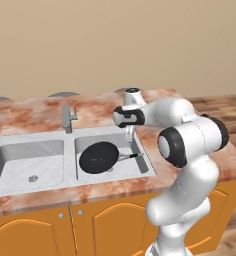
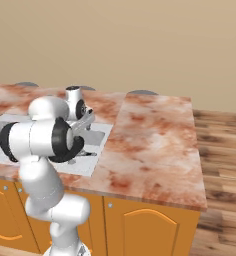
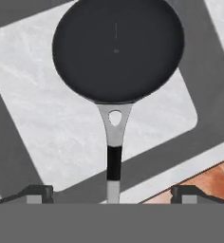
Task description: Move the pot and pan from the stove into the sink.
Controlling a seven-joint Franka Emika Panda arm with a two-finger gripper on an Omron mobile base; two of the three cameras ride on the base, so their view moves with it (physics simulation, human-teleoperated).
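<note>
A white, stone-like finish is lining the sink, whose left basin is lying bare beside the angular faucet. Moving rightwards, the pan is sitting flat in the right basin, its long thin handle reaching towards the basin's right wall. Above that handle the gripper is hovering with its jaws standing wide apart, one to each side of the handle's end and gripping nothing. Judging by its look, the pan is handling as a stiff, moderately heavy piece, front-loaded towards its wide black dish, so a hold far out on the slim, smooth handle is likely letting it droop or twist; taking it nearer the dish seems steadier. Marble counter is stretching away further right.
</note>
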